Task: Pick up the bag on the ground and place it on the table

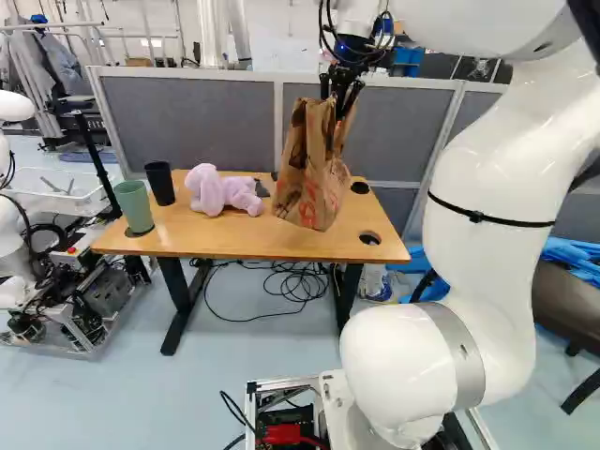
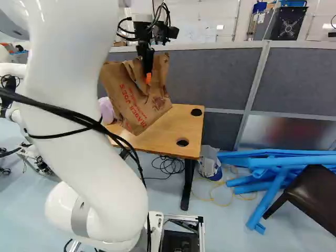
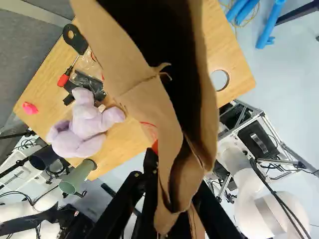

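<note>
My gripper [image 1: 343, 89] hangs above the right part of the wooden table [image 1: 262, 242] in the left base view. Its orange pad shows against the bag's upper edge in the right base view, where the gripper [image 2: 147, 71] grips from above. The brown paper bag [image 1: 314, 178] with red print [image 2: 137, 102] hangs tilted below it, overlapping the tabletop; whether its bottom touches the wood I cannot tell. In the wrist view the gripper [image 3: 175, 186] is shut on the creased rim of the bag [image 3: 144, 94], whose open mouth faces the camera. The paper hides part of the fingers.
On the table sit a lilac plush toy [image 3: 84, 124], a black cup [image 1: 160, 184], a green cup [image 1: 134, 207] and a red-handled screwdriver [image 3: 63, 79]. A grey partition [image 1: 187, 122] stands behind. Blue tubes [image 2: 273, 160] and a dark chair [image 2: 310, 194] are at the right; another robot [image 1: 13, 234] is left.
</note>
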